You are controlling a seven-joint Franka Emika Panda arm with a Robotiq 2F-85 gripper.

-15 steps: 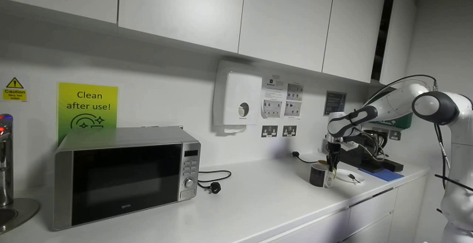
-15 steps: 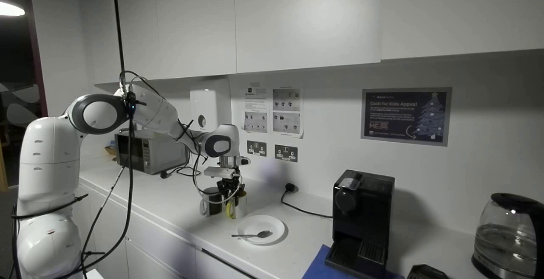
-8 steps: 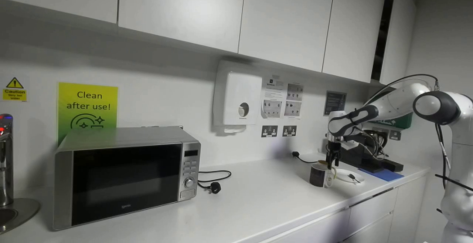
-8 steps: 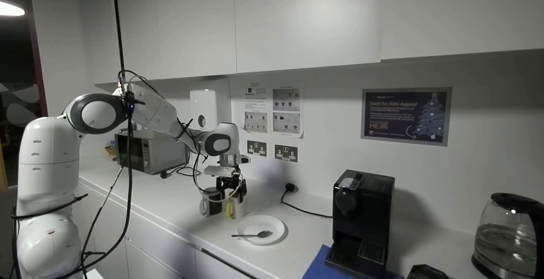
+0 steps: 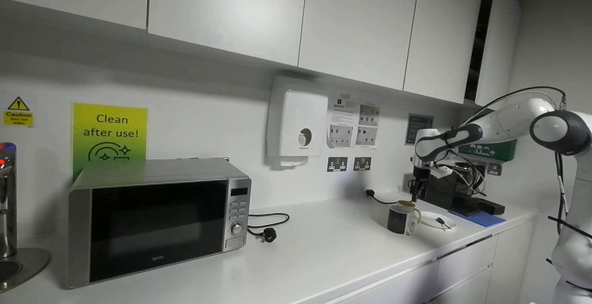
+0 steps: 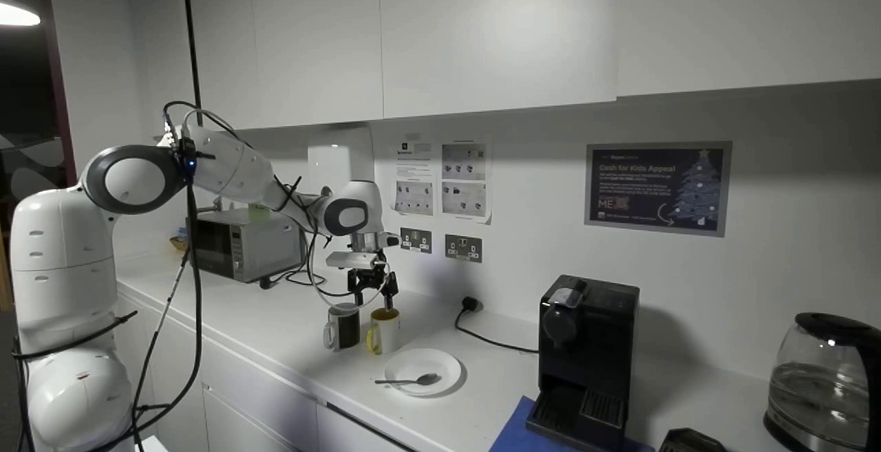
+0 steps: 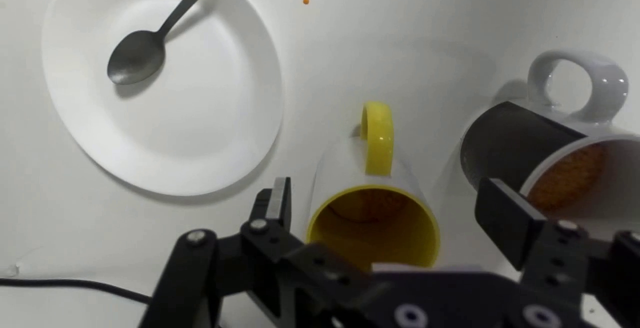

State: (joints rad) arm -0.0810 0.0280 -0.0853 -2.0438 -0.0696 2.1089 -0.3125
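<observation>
Two mugs [image 7: 512, 138], one spoon [image 7: 159, 33], one plate [image 7: 205, 113] near counter [image 6: 261, 321] front edge
Gripper [image 7: 387, 202] jaws wide apart, empty, above yellow-lined white mug [image 6: 389, 331].

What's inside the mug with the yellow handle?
In the wrist view, the mug shows a shadowed orange-brown patch deep inside; can't identify it. The handle-side rim hides some of the bottom; the fingers cover part of the opening's edge.

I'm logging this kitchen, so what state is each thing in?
Tool: open, holding nothing
Yellow-lined mug: upright, orange contents
Dark-sided mug: upright, orange grains inside
Plate: face up
Spoon: lying on plate
Microwave: shut
Plug by microwave: unplugged
Coffee machine: upright, power unclear
Glass jug: lidded, partly filled
End cupboard door: open
</observation>
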